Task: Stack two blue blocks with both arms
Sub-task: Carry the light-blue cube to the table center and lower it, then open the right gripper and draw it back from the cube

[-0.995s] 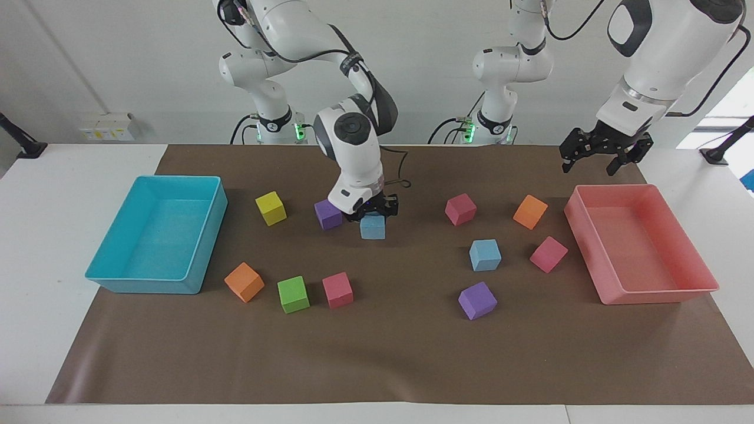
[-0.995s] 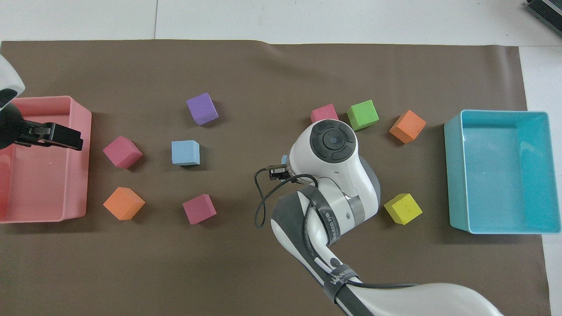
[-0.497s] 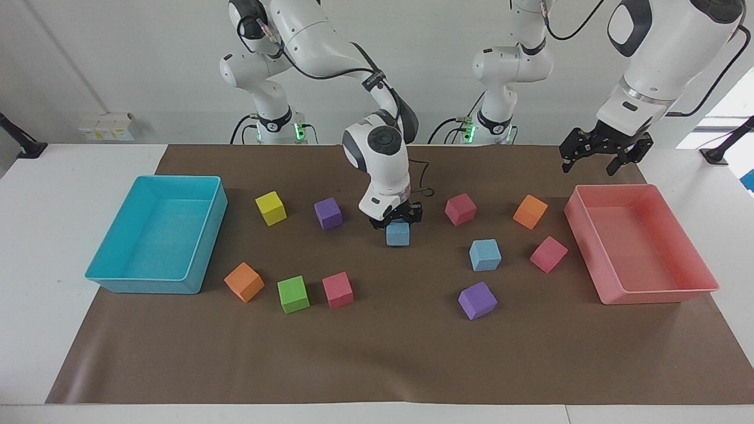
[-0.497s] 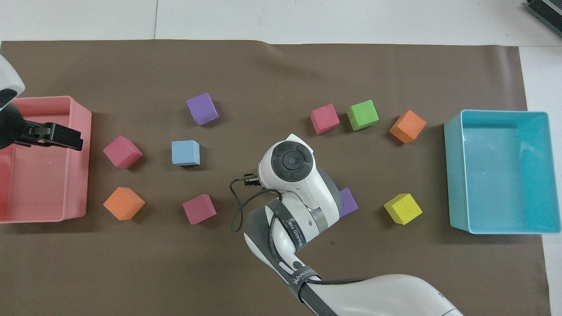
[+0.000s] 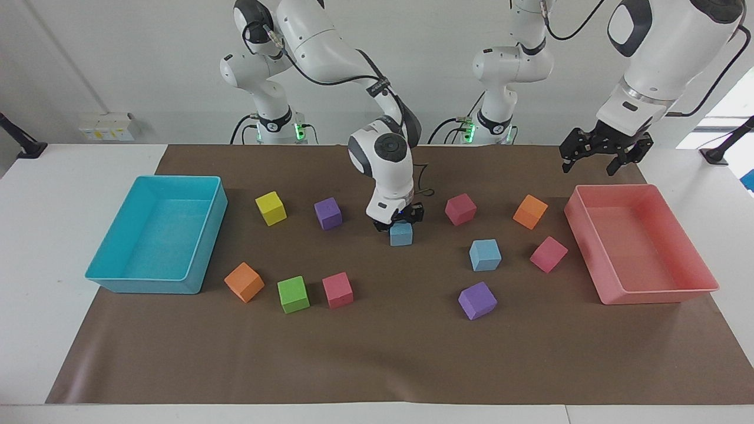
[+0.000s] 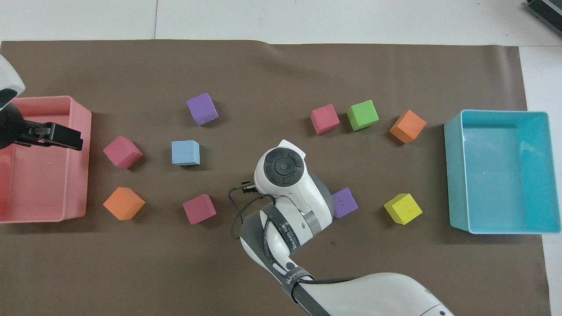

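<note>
Right hand [image 5: 400, 219] grips blue block [image 5: 401, 235] mid-worktop; left hand [image 5: 605, 154] waits open over pink bin [image 5: 695, 259]; second blue block [image 5: 485, 255] apart.

A dark band [image 6: 295, 277] on the right arm reads "WANE", its remaining letters unreadable.

Sky-blue blocks [image 5: 401, 234] [image 5: 485, 255]; cyan bin [image 5: 132, 281]; pink bin [image 5: 660, 292]; brown mat [image 5: 377, 359].
</note>
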